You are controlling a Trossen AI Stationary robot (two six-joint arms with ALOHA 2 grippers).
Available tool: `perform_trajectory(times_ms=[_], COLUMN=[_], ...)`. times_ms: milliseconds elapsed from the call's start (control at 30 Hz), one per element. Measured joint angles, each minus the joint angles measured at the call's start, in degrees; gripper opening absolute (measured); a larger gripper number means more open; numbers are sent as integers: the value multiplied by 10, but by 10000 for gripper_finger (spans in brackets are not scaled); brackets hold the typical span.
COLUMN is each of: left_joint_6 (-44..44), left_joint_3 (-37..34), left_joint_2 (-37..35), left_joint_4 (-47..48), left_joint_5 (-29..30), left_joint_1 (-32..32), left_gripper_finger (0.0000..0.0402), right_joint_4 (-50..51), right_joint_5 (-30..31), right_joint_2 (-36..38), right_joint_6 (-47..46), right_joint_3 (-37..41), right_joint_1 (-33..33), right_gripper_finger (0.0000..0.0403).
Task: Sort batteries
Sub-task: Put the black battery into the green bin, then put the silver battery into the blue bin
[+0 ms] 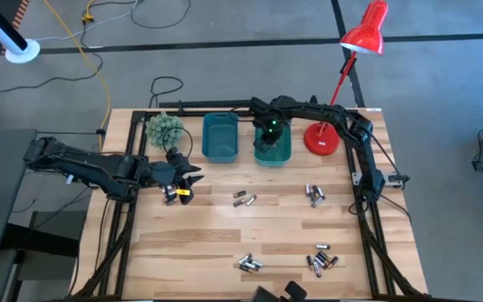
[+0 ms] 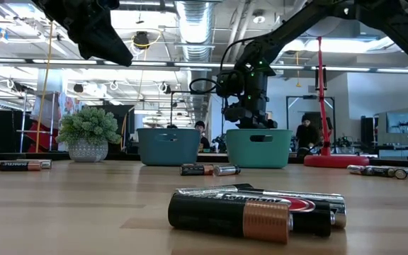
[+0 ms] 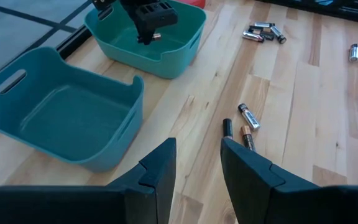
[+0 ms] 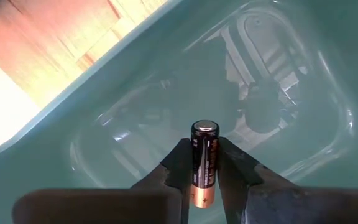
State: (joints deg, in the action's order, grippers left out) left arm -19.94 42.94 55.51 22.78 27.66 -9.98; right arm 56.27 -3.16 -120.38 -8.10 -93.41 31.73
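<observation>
Small cylindrical batteries lie on their sides in several clusters on the wooden table: a group (image 1: pixel 243 199) at the centre, one (image 1: pixel 314 195) to the right, two (image 1: pixel 250 263) (image 1: pixel 321 260) near the near edge, and one (image 1: pixel 172 195) under the left arm. Two teal bins stand at the far edge, the left bin (image 1: pixel 220 136) and the right bin (image 1: pixel 272 149). My right gripper (image 4: pixel 204 163) hangs over the right bin, shut on one dark battery with a copper end (image 4: pixel 203 163). My left gripper (image 3: pixel 197 163) hovers open above the table near the left bin (image 3: pixel 61 118). My right gripper pinches a single battery by its middle (image 4: pixel 204 155) between the two fingers. The fingers come from above, pointing down into the right bin (image 4: pixel 278 74), and lie along the battery. It is lifted clear over the bin's bottom; its dark end sticks out past the fingertips.
A potted green plant (image 1: pixel 164 129) stands left of the bins and a red desk lamp's base (image 1: pixel 321 139) right of them. A black frame rail (image 1: pixel 225 106) runs along the table's edges. Bare wood (image 1: pixel 199 235) lies between the battery clusters.
</observation>
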Motion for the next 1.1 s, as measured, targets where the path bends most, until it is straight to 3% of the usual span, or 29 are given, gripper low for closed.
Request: perform_trajectory(times_ms=[267, 433, 700, 967, 1100], left_joint_6=[0, 9, 21, 22, 22], left_joint_3=[0, 0, 0, 0, 0], left_joint_2=[0, 0, 0, 0, 0], left_joint_4=[5, 6, 5, 5, 5], left_joint_5=[0, 0, 0, 0, 0], left_joint_1=[0, 0, 0, 0, 0], left_gripper_finger=[123, 123, 123, 123, 123], right_joint_4=[0, 10, 51, 51, 30], right_joint_5=[0, 0, 0, 15, 17], right_joint_2=[0, 0, 26, 146, 227], right_joint_6=[0, 0, 0, -11, -29], right_joint_3=[0, -3, -59, -55, -12], right_joint_1=[3, 3, 2, -5, -15], right_gripper_finger=[166, 191, 184, 163, 157])
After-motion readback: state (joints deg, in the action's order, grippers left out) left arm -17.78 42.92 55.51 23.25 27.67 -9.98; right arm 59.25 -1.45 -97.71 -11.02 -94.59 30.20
